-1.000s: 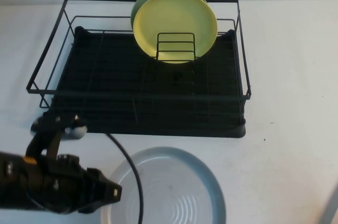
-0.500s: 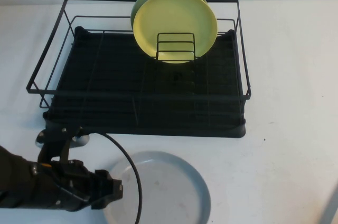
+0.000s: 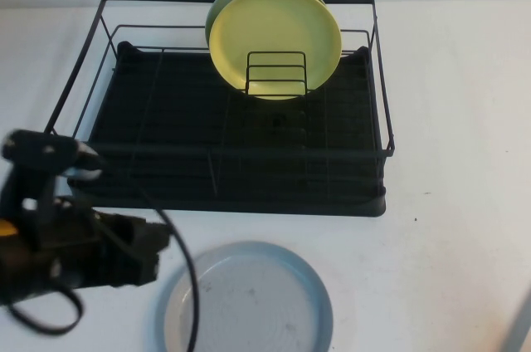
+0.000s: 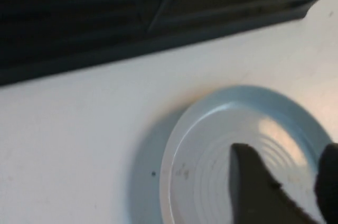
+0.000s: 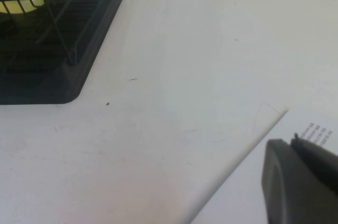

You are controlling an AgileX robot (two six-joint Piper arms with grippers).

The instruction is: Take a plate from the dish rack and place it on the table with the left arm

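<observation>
The pale blue-grey plate (image 3: 249, 302) lies flat on the white table (image 3: 456, 119), in front of the black dish rack (image 3: 166, 119). My left gripper (image 3: 158, 246) is just left of the plate's rim, apart from it. In the left wrist view the plate (image 4: 211, 150) shows below my left gripper (image 4: 282, 152), whose two fingers stand apart with nothing between them. My right gripper (image 5: 282, 145) is shut and empty, low over the table at the near right.
A yellow plate (image 3: 278, 32) stands in the rack's small wire holder, with a green plate (image 3: 217, 3) behind it. The rack's corner (image 5: 63, 71) shows in the right wrist view. A white printed sheet (image 5: 248, 192) lies under the right gripper.
The plate has settled flat on the table. My left gripper has let it go and drawn back to the left, away from the rim. The right arm has not moved.
</observation>
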